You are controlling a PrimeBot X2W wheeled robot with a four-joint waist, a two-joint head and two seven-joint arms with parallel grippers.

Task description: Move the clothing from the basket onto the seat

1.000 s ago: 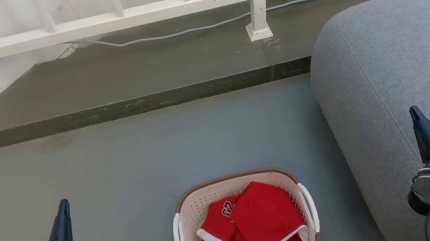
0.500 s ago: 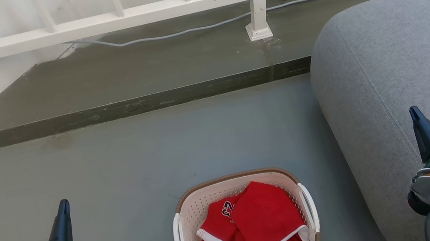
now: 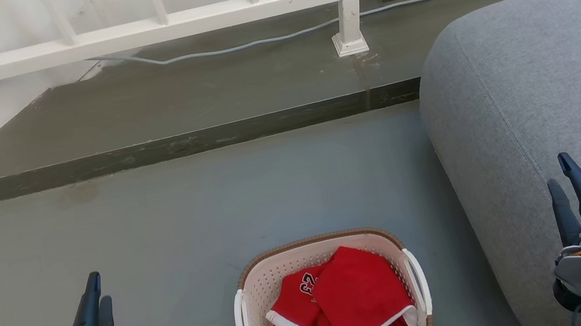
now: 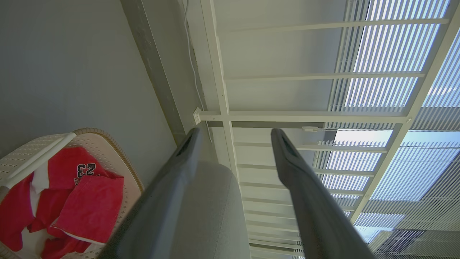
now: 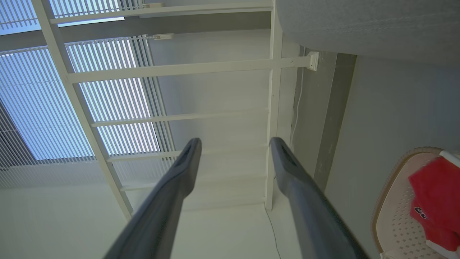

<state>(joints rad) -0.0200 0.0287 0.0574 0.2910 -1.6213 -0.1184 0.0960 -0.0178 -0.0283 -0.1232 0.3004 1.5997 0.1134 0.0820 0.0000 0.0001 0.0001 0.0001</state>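
In the head view the basket (image 3: pixel 263 287) stands on the grey floor (image 3: pixel 162 236) just beside the seat (image 3: pixel 545 76), and the clothing (image 3: pixel 357 289) lies crumpled inside it, red folds with white trim reaching up to the rim. The left end effector (image 3: pixel 98 288) hangs low at the left and the right end effector (image 3: pixel 557 170) low at the right, over the seat's front edge, both well apart from the basket and neither holding anything. This view gives the layout that the wrist cameras lack: basket between the two arms, seat rising beside it. The left wrist view adds what the head view leaves vague, namely a clear gap between its two fingers with nothing in it, and the dark "23" on the jersey read plainly; the grey cushion shows behind the fingers. The right wrist view likewise shows its fingers parted and empty, pointed toward the white railing (image 5: pixel 172 68), with a slice of the basket's woven rim and a red fold at the lower right corner. The likely trouble, as I judge it: a pinch that takes just the top fold would leave the rest trailing, and the trailing cloth could snag the rim and drag or tip so light a basket; a fingertip could also catch in the perforated wall.
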